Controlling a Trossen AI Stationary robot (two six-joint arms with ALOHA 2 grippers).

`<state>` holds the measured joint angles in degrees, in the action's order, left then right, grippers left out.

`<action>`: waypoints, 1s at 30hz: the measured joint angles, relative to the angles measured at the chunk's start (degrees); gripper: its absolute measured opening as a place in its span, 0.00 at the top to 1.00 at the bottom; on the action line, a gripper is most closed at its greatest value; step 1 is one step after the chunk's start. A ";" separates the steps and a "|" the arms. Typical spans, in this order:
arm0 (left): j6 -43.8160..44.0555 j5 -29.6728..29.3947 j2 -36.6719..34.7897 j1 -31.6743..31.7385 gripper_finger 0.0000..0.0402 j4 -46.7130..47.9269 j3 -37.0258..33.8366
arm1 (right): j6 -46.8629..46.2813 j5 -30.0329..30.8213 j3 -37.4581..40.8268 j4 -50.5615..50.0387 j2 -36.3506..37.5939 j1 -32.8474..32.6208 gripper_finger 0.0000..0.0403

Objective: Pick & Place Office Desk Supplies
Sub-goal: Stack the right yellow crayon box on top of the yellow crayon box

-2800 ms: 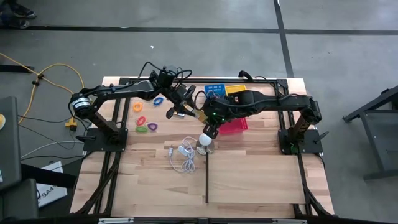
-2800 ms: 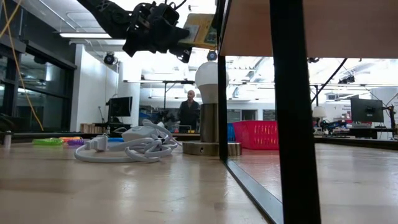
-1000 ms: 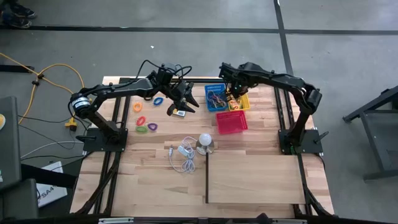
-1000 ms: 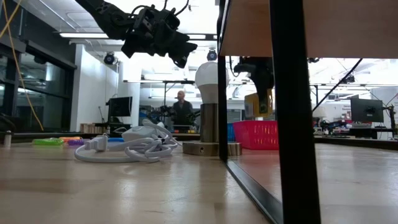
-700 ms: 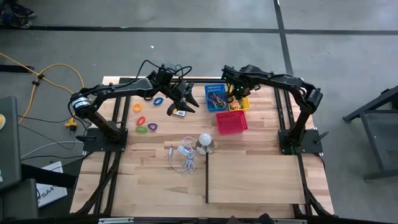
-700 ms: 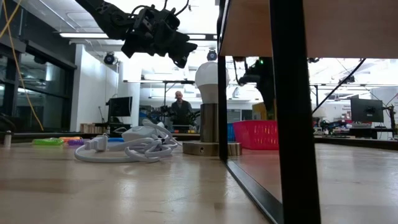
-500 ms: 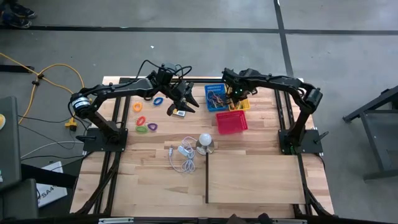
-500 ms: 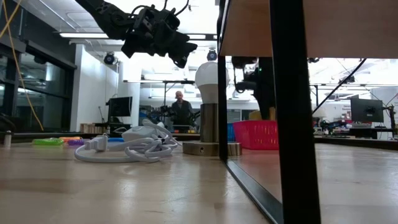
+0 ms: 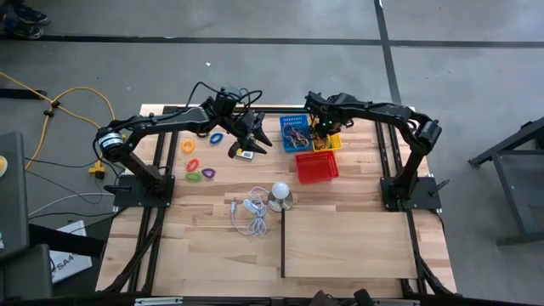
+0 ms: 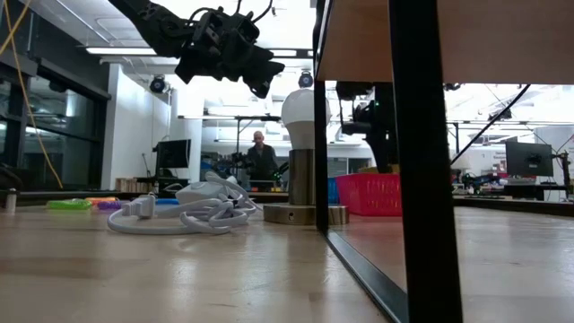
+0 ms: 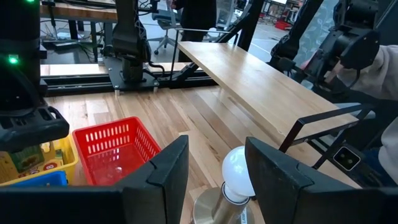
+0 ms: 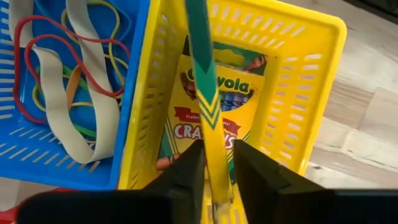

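Well, the wooden bench stands on a grey floor, and a person stands far back in the room. Coloured rings lie on the bench's left side. A white bulb and a cord sit near the middle. The left gripper hangs above the bench, jaws apart. The right gripper reaches down into the yellow basket, jaws around a thin green-and-yellow crayon packet standing on edge. Rubber bands lie in the blue basket, with a red basket nearby.

Grey concrete floor crossed by dark lines is surrounding the counter, while ceiling strip lights are shining over white walls, far desks and monitors.
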<state>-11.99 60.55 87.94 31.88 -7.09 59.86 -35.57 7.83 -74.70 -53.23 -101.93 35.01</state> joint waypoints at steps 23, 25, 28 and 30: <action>-0.01 -0.85 0.00 0.00 0.62 0.24 -0.04 | 2.38 8.23 0.00 -2.83 0.00 0.00 0.58; -0.02 -0.85 0.00 0.00 0.62 0.24 -0.04 | 2.36 10.09 0.00 -4.20 0.00 0.00 0.58; 0.00 -0.85 0.00 0.00 0.62 0.24 -0.04 | 2.30 10.70 0.00 -5.93 0.00 0.00 0.58; -0.01 -0.85 0.00 0.00 0.62 0.24 -0.04 | 2.25 10.51 0.00 -5.96 0.00 0.00 0.58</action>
<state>-12.00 59.70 87.94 31.88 -6.85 59.81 -33.32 18.34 -74.70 -59.19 -101.93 35.00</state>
